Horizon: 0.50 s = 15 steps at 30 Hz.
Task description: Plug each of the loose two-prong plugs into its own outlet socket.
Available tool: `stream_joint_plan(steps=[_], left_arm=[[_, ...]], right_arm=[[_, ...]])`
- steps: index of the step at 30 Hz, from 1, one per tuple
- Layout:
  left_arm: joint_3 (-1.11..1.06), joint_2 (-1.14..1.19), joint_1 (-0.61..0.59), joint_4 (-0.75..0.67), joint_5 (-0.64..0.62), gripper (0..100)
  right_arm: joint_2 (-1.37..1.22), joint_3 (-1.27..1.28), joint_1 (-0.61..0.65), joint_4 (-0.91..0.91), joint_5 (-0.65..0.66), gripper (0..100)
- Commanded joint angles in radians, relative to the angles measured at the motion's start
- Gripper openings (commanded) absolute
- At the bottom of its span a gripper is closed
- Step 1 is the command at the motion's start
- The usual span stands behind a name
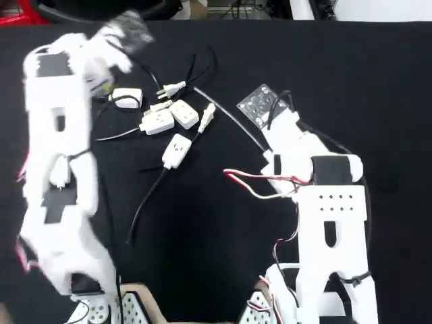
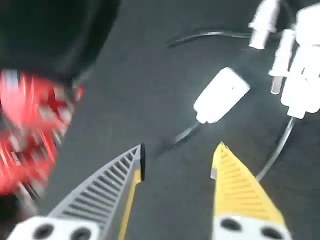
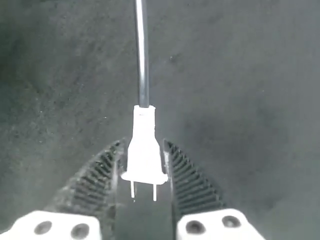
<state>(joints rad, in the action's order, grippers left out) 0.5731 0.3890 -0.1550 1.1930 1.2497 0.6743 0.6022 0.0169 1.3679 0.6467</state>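
Note:
My right gripper point(image 3: 142, 167) is shut on a white two-prong plug point(image 3: 144, 150), prongs toward the camera and dark cord running straight away. In the high view this gripper point(image 1: 260, 108) sits right of the cluster, over a dark cord. My left gripper point(image 2: 180, 150) is open above the black table, with a white outlet socket point(image 2: 222, 95) just beyond its fingertips point(image 2: 137, 155). From above, the left gripper point(image 1: 104, 79) hovers by that outlet socket point(image 1: 126, 98). Three more sockets point(image 1: 158, 121) point(image 1: 183, 113) point(image 1: 177, 150) and loose plugs point(image 1: 172, 89) point(image 1: 206, 117) lie between the arms.
Dark cords point(image 1: 145, 199) trail from the sockets across the black table point(image 1: 378, 81). A red object point(image 1: 17, 13) sits at the far left corner. Red and white wires point(image 1: 250, 183) hang off the right arm. Open table lies to the right.

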Motion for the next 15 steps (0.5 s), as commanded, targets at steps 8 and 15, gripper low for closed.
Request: stream_joint_plan(steps=[8,15], left_arm=[[0.588,0.591,0.024,0.061,0.328,23],[0.88,0.876,0.007,0.037,0.327,23]], right_arm=[[0.027,0.051,-0.015,-0.058,-0.011,1.1],[0.024,0.136,-0.015,-0.143,-0.011,1.1]])
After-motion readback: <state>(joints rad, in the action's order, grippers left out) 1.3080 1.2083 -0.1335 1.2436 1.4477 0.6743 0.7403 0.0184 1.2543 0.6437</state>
